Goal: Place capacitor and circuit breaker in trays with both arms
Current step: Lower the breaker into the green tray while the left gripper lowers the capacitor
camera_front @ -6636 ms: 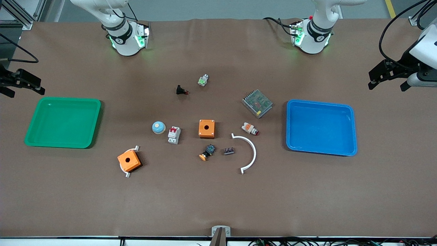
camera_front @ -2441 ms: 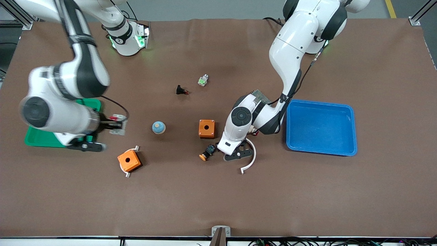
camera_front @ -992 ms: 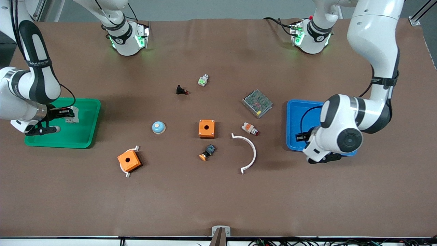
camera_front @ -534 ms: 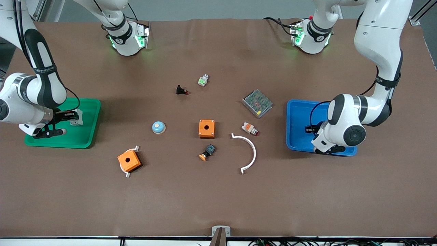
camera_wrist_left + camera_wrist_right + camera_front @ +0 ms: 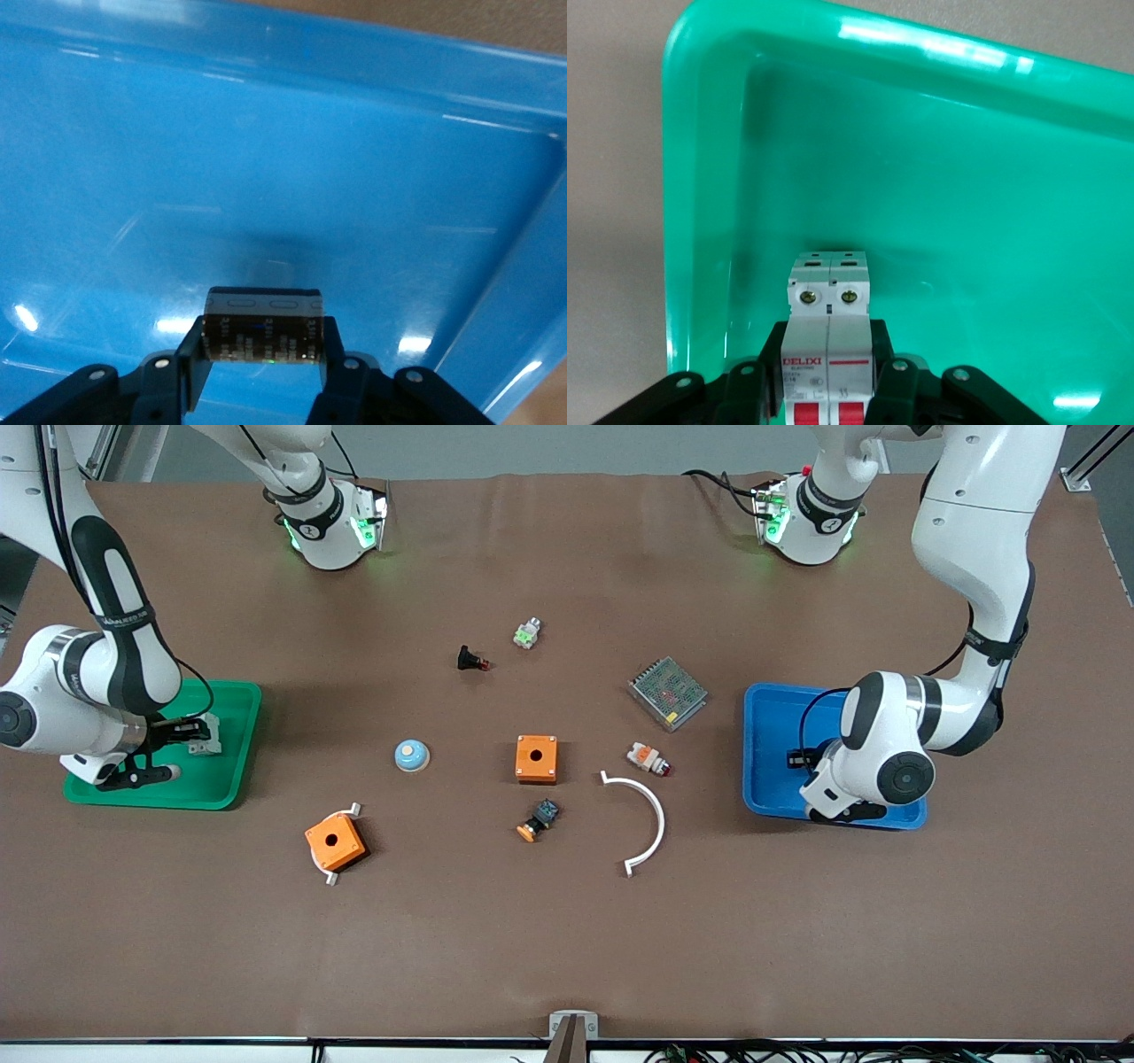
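My left gripper (image 5: pixel 263 372) is opening to release the capacitor (image 5: pixel 263 326), a small dark block, low over the floor of the blue tray (image 5: pixel 372 159). In the front view this gripper (image 5: pixel 802 760) is over the blue tray (image 5: pixel 895 717), at the part nearer the camera. My right gripper (image 5: pixel 828 376) is shut on the circuit breaker (image 5: pixel 829 341), white with red switches, and holds it just over the floor of the green tray (image 5: pixel 966 177). In the front view this gripper (image 5: pixel 188 735) and the breaker (image 5: pixel 207 742) are over the green tray (image 5: pixel 226 779).
Between the trays lie a blue-white dome (image 5: pixel 412 755), two orange boxes (image 5: pixel 536 759) (image 5: pixel 335 844), a white curved strip (image 5: pixel 651 815), a black push-button with orange cap (image 5: pixel 538 819), a white-orange cylinder (image 5: pixel 648 759), a metal mesh box (image 5: pixel 668 692), a small black part (image 5: pixel 470 660) and a green-white part (image 5: pixel 527 634).
Both arms picked their parts off the table's middle and carried them out to the trays. In the last half second each gripper shifted slightly over its tray and sank lower.
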### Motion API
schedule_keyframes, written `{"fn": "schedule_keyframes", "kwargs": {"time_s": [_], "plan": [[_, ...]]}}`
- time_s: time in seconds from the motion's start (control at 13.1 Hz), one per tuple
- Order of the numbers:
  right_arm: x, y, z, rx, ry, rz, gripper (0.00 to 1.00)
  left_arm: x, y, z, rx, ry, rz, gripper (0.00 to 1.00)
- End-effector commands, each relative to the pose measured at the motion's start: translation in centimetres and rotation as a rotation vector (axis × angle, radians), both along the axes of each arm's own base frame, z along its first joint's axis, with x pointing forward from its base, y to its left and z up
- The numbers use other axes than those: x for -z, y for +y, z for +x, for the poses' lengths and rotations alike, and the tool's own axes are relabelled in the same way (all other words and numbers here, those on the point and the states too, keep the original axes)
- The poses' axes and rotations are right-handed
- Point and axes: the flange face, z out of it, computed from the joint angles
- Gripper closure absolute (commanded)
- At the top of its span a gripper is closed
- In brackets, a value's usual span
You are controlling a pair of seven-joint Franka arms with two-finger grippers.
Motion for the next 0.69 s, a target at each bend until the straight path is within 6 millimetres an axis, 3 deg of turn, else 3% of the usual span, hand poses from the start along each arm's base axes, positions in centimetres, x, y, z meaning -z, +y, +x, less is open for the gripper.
{"fn": "schedule_keyframes", "kwargs": {"time_s": [0.0, 0.08, 0.15, 0.31, 0.46, 0.53, 0.61], "plan": [[-1.2, -0.4, 1.3, -0.026, -0.013, -0.017, 0.74, -1.9, 0.1, 1.4, 0.017, -0.046, 0.001, 0.24], [-1.5, -0.5, 1.6, -0.026, -0.02, -0.019, 0.67, -2.7, -0.1, 1.6, 0.018, -0.06, 0.0, 0.1], [-2.1, -0.3, 2.0, -0.029, -0.02, -0.02, 0.53, -4.0, -0.2, 2.3, 0.018, -0.086, -0.003, 0.02], [-3.1, -0.7, 2.5, -0.034, 0.0, -0.014, 0.0, -7.5, -0.7, 3.3, 0.018, -0.15, -0.009, 0.0], [-3.6, -0.7, 2.8, -0.053, -0.008, -0.01, 0.0, -12.4, -0.8, 4.0, 0.03, -0.236, 0.01, 0.0], [-4.1, -0.7, 3.0, -0.063, -0.012, -0.009, 0.0, -15.8, -0.2, 4.0, 0.048, -0.288, 0.037, 0.0], [-5.4, -0.9, 3.3, -0.066, -0.002, -0.005, 0.0, -18.5, 0.2, 3.6, 0.045, -0.312, 0.041, 0.0]]}}
